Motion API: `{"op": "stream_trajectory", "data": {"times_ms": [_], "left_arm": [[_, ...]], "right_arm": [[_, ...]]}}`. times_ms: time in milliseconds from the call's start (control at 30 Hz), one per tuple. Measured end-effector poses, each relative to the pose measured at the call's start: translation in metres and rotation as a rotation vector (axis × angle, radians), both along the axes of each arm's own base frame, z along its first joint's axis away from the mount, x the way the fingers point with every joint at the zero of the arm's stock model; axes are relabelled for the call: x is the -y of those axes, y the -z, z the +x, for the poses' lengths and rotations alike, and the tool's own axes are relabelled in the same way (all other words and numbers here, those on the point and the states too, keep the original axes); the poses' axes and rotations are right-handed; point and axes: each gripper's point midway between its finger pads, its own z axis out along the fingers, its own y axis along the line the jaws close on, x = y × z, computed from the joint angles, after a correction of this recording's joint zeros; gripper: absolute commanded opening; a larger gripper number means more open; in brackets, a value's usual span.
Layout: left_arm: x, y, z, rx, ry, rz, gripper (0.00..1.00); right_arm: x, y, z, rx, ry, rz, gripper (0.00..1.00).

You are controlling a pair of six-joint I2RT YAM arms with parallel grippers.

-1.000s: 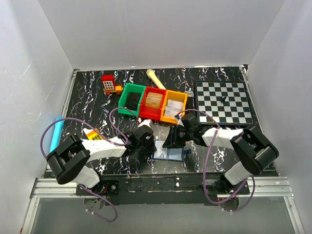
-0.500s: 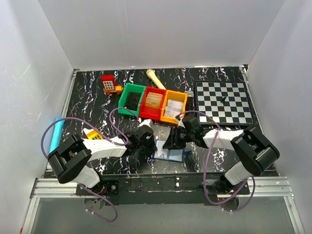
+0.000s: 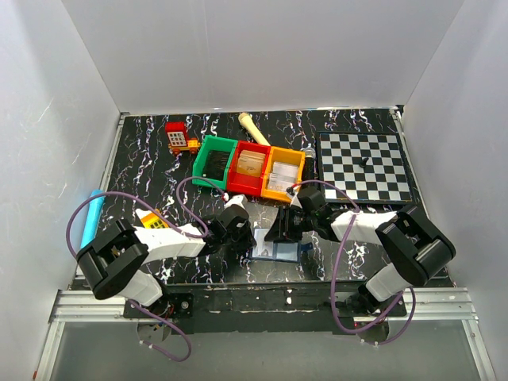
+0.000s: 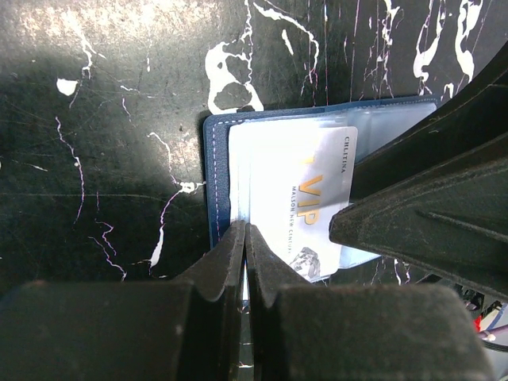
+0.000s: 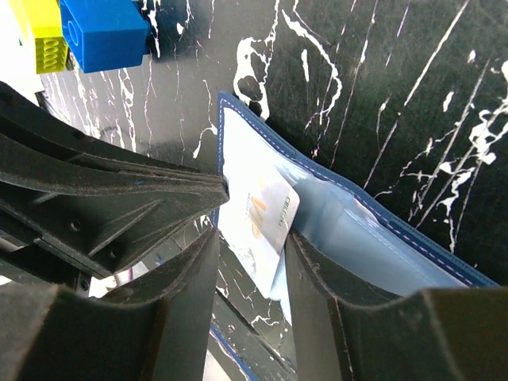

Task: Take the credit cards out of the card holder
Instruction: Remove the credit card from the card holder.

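While the limp card holder is pinned by the left gripper, jaws closed, its stiff, slick card is best pinched edgewise by the right gripper, jaws parted astride it.

Just ahead of the left gripper of matt, grainy black plastic, a glossy white plastic card is gleaming in the stitched, leather-like navy card holder on the shiny black marbled table.

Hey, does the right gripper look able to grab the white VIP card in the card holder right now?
Probably yes. The right gripper is open with the white VIP card between its fingers; the left gripper, shut, sits at the edge of the card holder, not blocking.
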Motion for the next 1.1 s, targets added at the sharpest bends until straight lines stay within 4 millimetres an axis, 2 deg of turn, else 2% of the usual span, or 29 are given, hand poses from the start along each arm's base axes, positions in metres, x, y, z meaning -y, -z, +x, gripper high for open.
{"op": "stream_trajectory", "data": {"times_ms": [667, 1100], "left_arm": [[-0.001, 0.0, -0.002, -0.008, -0.008, -0.01, 0.0], [-0.001, 0.0, -0.003, -0.012, -0.005, -0.01, 0.0]], "right_arm": [[-0.006, 0.003, 0.001, -0.031, -0.017, 0.047, 0.46], [-0.013, -0.002, 0.002, -0.022, -0.045, 0.096, 0.46]]}}
